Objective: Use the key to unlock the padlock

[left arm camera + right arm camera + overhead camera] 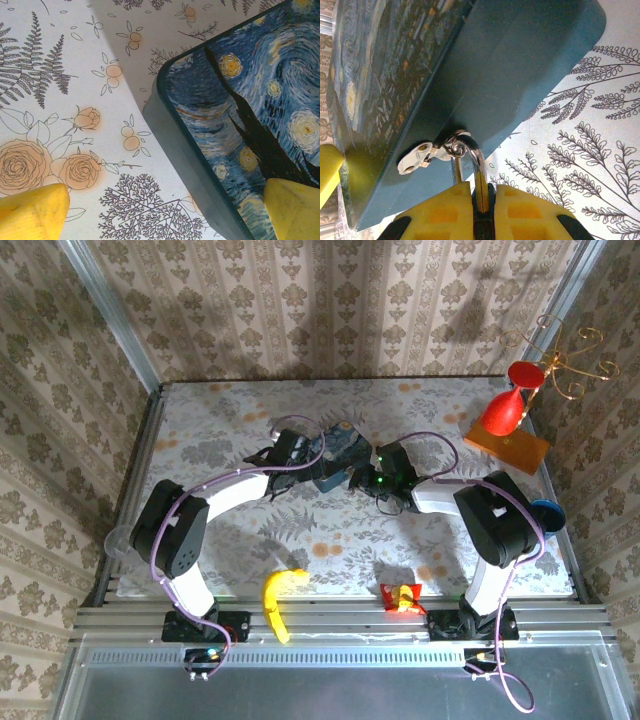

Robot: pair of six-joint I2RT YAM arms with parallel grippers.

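A blue tin box painted with a swirling night sky [341, 443] sits near the middle of the white, flower-and-fern printed tablecloth [230, 410], with both arms reaching in to it, one from each side. The small silvery-and-dark metal padlock [476, 161] hangs from the box's front wall: in the right wrist view its bright shackle loops through a silvery hasp tab [415, 159] on the dark teal side of the box and runs down between the yellow fingers. The right gripper [481, 189] is closed tight on the padlock's lower part, and the body is almost wholly hidden between the pads, so I cannot tell whether a key is in it. The left gripper [162, 216] stands wide apart and holds nothing. One of its yellow fingertips [32, 212] is over the tablecloth and the other over the painted lid, with the box's rounded corner between them; whether they touch anything cannot be told. From above, the left gripper is at the box's left side and the right gripper at its near right corner. Elsewhere on the cloth – well apart from the box – a yellow banana [277, 602] and a red snack packet [402, 597] lie near the front edge, and a red goblet-shaped cup [507, 406] stands on an orange wooden board [512, 450] at the far right.
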